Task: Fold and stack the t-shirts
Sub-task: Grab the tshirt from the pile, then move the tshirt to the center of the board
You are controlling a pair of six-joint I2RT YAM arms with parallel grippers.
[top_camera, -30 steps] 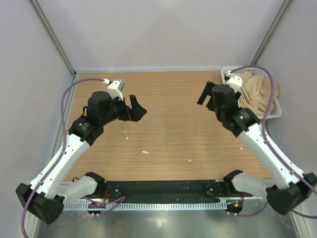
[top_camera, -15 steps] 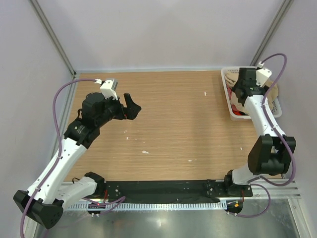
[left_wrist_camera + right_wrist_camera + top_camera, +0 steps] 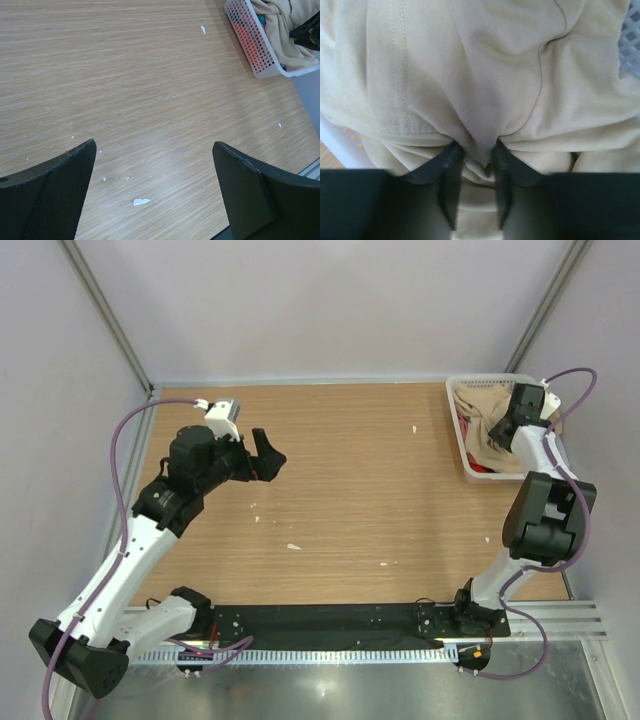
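Note:
A tan t-shirt (image 3: 490,432) lies crumpled on top in the white lattice basket (image 3: 461,440) at the table's far right corner. My right gripper (image 3: 512,426) reaches down into the basket. In the right wrist view its fingers (image 3: 451,165) pinch a fold of the tan t-shirt (image 3: 470,65) at the right gripper (image 3: 475,148). Coral-red cloth (image 3: 485,468) shows through the basket's near wall. My left gripper (image 3: 268,454) hangs open over the left of the table, far from the basket, and the left gripper (image 3: 154,145) holds nothing. The left wrist view also catches the basket (image 3: 250,47) and the tan t-shirt (image 3: 285,30).
Small white paper scraps (image 3: 293,546) dot the wooden table, one below my left jaws (image 3: 141,202). Grey walls close in the table on three sides. A black rail (image 3: 330,620) runs along the near edge between the arm bases.
My right arm swung from over the table into the basket and its jaws closed on the tan cloth. The left arm drew back slightly and stayed open.

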